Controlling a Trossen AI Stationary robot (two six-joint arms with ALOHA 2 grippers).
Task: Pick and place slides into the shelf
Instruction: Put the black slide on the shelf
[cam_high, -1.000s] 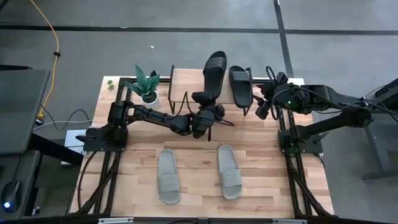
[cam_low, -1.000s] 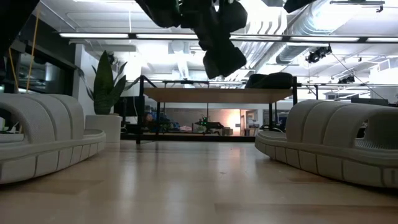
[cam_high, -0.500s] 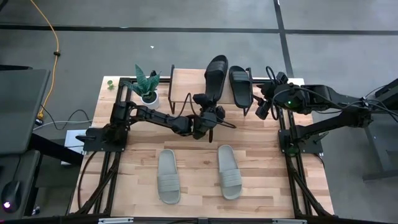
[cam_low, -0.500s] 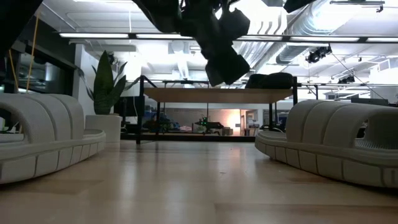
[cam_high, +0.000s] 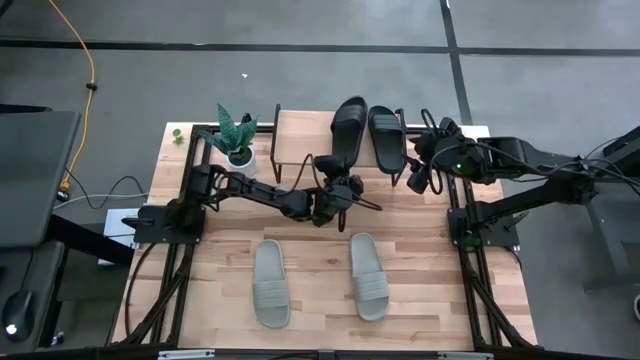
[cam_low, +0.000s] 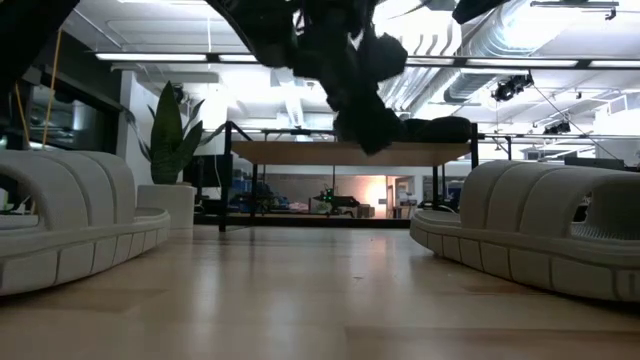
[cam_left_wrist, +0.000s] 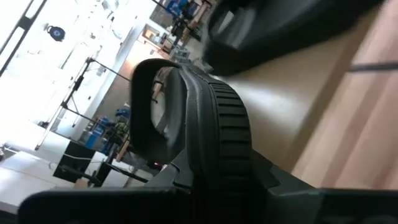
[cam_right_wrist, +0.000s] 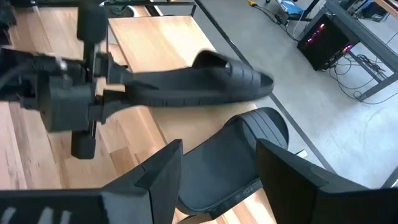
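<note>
Slides: one black slide (cam_high: 346, 128) held at its heel by left gripper (cam_high: 337, 186), jaws closed narrow on it, toe out over the shelf (cam_high: 300, 130), sole not yet flat. Second black slide (cam_high: 386, 137) already lies on the shelf, just right of it. Right gripper (cam_high: 418, 176) waits part open and empty at the shelf's right end. Two grey slides (cam_high: 270, 283) (cam_high: 367, 275) remain on the near counter (cam_high: 450, 300), untouched. Judged under halfway: one placed, one in hand, two left. Left wrist view is filled by the held slide; contact with the shelf cannot be made out. Plant (cam_high: 236, 135) stands left of shelf.
</note>
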